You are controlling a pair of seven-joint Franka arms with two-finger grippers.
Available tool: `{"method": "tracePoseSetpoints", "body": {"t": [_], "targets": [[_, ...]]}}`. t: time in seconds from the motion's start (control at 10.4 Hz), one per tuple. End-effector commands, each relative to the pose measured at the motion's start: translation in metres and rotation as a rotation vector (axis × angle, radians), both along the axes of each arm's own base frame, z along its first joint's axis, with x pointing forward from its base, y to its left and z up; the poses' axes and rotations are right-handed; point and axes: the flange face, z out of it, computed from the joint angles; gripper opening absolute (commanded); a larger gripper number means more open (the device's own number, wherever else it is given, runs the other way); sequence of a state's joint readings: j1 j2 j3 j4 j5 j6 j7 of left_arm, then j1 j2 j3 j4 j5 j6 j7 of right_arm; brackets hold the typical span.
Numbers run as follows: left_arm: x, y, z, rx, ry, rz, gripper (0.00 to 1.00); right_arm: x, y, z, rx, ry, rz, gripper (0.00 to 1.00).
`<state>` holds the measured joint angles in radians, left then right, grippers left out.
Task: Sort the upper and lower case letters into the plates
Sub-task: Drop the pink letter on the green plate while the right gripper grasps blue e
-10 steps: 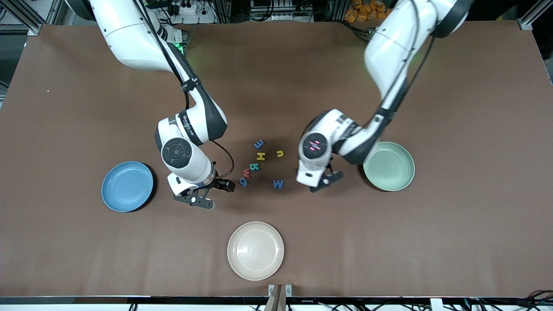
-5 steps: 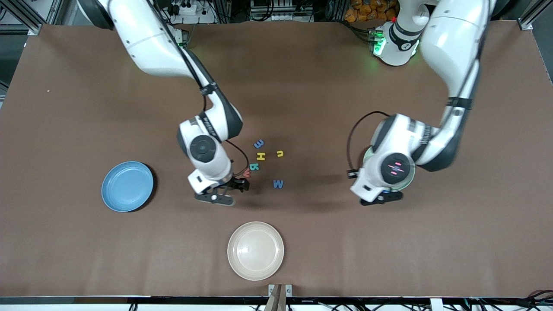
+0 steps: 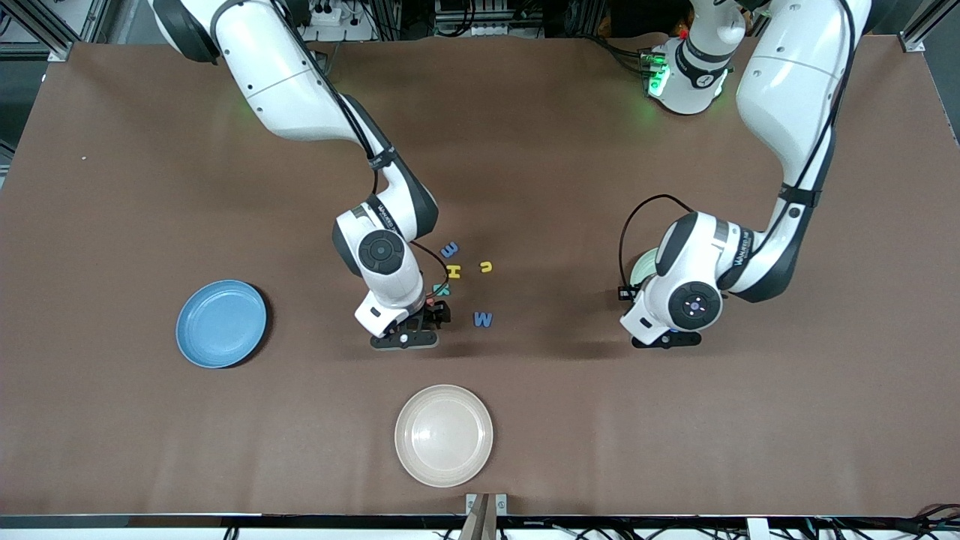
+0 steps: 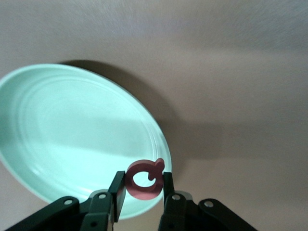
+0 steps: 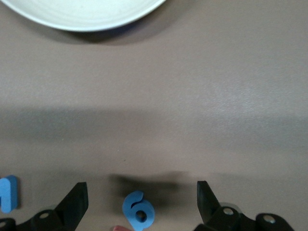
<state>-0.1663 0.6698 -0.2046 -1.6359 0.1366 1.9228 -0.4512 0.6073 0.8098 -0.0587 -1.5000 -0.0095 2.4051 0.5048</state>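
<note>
My left gripper (image 4: 143, 182) is shut on a salmon-red letter (image 4: 144, 179) and holds it over the rim of the mint green plate (image 4: 72, 139). In the front view this gripper (image 3: 670, 335) and arm hide most of that plate (image 3: 640, 270). My right gripper (image 5: 140, 192) is open, low over the table, with a blue letter (image 5: 138, 210) between its fingers (image 5: 77, 197). In the front view it (image 3: 426, 319) is at the letter cluster: blue (image 3: 449, 250), yellow (image 3: 453, 271), yellow (image 3: 487, 266), teal (image 3: 441, 289) and blue (image 3: 483, 319). The blue plate (image 3: 221, 324) lies toward the right arm's end.
A cream-white plate (image 3: 443, 435) lies nearest the front camera, and its rim shows in the right wrist view (image 5: 82, 12). Another blue letter (image 5: 7, 193) lies beside the right gripper. The brown table surface (image 3: 150, 187) is bare around the plates.
My left gripper has carried the salmon-red letter from beside the cluster to over the mint plate. My right gripper has moved from beside the cluster to over the blue letter.
</note>
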Motion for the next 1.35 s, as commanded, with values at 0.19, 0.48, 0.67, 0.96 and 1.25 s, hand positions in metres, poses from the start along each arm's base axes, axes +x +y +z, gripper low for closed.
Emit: {"method": "tracePoseSetpoints", "body": {"t": [0.19,0.48,0.67,0.96,1.25], "targets": [[-0.013,0.01,-0.005,0.025,-0.039,-0.052,1.0,-0.017,-0.003,-0.012,-0.049,0.076,0.042,1.0],[-0.008,0.002,0.004,0.004,-0.053,-0.019,1.0,-0.018,-0.001,-0.011,-0.052,0.082,0.042,1.0],[-0.001,-0.014,0.019,-0.057,-0.058,0.141,1.0,-0.018,0.003,-0.009,-0.043,0.068,0.048,1.0],[-0.005,-0.084,0.029,-0.064,-0.089,0.285,1.0,-0.016,0.006,-0.008,-0.03,0.045,0.056,1.0],[-0.005,-0.133,0.02,-0.082,-0.152,0.375,1.0,-0.016,0.005,-0.01,-0.032,0.047,0.068,1.0]]}}
